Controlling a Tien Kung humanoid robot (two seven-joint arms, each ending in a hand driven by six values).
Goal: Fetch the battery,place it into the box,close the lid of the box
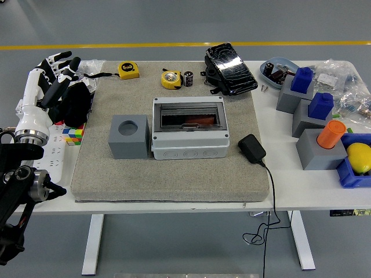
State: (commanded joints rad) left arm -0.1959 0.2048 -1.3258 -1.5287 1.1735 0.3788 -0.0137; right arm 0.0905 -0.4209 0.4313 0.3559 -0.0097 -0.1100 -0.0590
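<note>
A small black battery (188, 79) stands on the table's far side, just right of a yellow tape measure (171, 79). The grey box (189, 128) sits mid-mat with its clear lid down over the top; something reddish shows through the lid. My left hand (59, 70), white and black, hovers over the table's left edge with fingers spread and nothing in them. It is far left of the battery and the box. The right arm does not show.
A grey cube with a round hole (128, 136) stands against the box's left side. A black adapter (251, 148) with its cable lies right of the box. A black pouch (231, 68), a second tape measure (128, 70), black cloth (75, 104) and blue and grey blocks (301, 87) ring the mat.
</note>
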